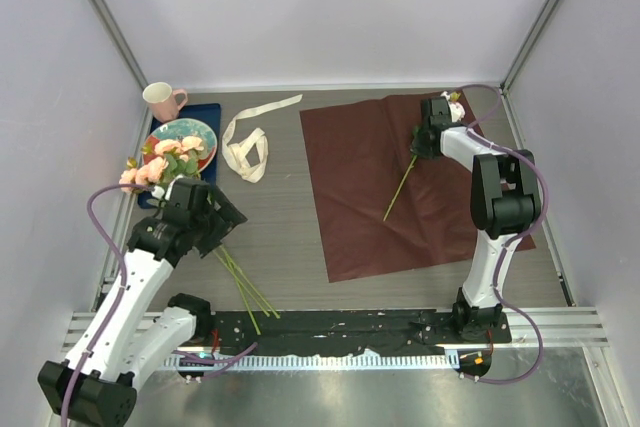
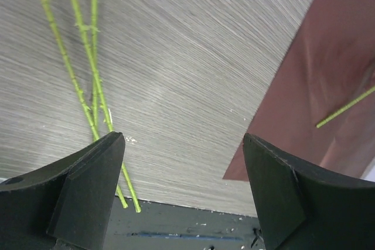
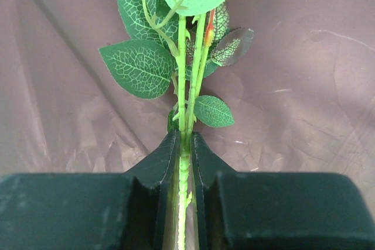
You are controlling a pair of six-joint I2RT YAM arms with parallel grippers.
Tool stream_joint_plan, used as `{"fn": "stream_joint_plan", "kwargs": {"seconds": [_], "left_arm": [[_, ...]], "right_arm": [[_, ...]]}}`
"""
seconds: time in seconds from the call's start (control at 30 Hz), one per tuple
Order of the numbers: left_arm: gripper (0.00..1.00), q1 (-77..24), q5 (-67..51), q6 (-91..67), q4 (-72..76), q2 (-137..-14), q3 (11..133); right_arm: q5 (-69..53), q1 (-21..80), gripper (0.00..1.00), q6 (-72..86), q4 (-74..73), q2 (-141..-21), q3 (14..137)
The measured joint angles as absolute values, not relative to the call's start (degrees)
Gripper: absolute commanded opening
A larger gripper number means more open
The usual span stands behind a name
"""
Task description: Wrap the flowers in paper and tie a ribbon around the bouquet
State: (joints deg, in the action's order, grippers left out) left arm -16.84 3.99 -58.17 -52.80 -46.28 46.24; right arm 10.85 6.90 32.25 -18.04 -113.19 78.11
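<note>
Deep-red paper (image 1: 360,207) lies flat on the right half of the table (image 1: 280,227). It looks thin and crinkly, so I judge it will fold easily, slide about and tear if pinched hard. At its far right corner the right gripper (image 3: 184,139) has its jaws closed tight on a single stem (image 3: 183,86), just below the leaves, and the stem's tail slants down across the sheet. The flowers (image 1: 160,162) proper, with pink-peach heads, rest over at the left against the plate (image 1: 200,125) and blue tray (image 1: 207,112), their long stems (image 2: 88,68) running toward the near edge. Over those stems hangs the left gripper (image 2: 183,144), jaws spread wide and gripping nothing; the stems run past the edge of one finger. Light and springy, these stems will likely roll or fan apart, so the best hold seems the bare mid-stem where they lie together, never the soft heads. Cream ribbon (image 1: 247,147) lies looped between tray and paper, limp and probably slippery
</note>
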Motion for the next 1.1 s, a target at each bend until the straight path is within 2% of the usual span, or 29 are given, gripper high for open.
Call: {"fn": "stream_joint_plan", "kwargs": {"seconds": [0.03,0.13,0.17,0.27,0.3,0.4,0.7,0.8,0.97,1.07,1.1], "left_arm": [[0.87,-16.84,4.91,-58.70,-53.01,-46.41,46.00],[0.87,-16.84,7.51,-60.73,-53.65,-47.70,45.19],[0.87,-16.84,8.43,-61.32,-54.08,-48.45,45.08],[0.85,-16.73,11.25,-62.67,-55.40,-51.24,45.08],[0.84,-16.67,12.12,-62.87,-55.83,-52.49,45.08],[0.62,-16.25,14.22,-62.85,-56.62,-56.27,45.08],[0.51,-15.70,21.52,-62.52,-55.68,-66.67,45.84],[0.38,-15.62,23.62,-62.41,-53.63,-69.84,45.82],[0.29,-15.62,25.91,-62.15,-49.87,-72.25,45.47],[0.31,-15.62,26.63,-62.15,-47.97,-73.69,44.88],[0.35,-15.62,26.85,-62.17,-47.64,-73.95,44.53]], "right_arm": [[10.87,6.90,0.18,32.14,-18.06,-113.19,78.08],[10.79,6.90,0.38,31.68,-18.00,-113.19,78.08],[10.70,6.90,0.50,31.57,-18.00,-113.19,78.08],[10.55,6.90,0.64,31.27,-18.15,-113.12,78.08],[10.59,6.90,0.65,30.85,-18.52,-112.95,78.08],[11.44,6.90,0.66,29.91,-21.34,-111.33,78.11],[15.18,8.49,0.65,27.03,-24.29,-92.99,72.93],[15.38,10.50,0.65,26.61,-23.88,-88.44,71.31],[15.33,12.91,0.64,25.93,-23.75,-85.12,67.42],[15.33,13.72,0.64,25.54,-23.97,-84.77,66.00],[15.35,13.76,0.64,25.52,-23.99,-84.73,65.67]]}}
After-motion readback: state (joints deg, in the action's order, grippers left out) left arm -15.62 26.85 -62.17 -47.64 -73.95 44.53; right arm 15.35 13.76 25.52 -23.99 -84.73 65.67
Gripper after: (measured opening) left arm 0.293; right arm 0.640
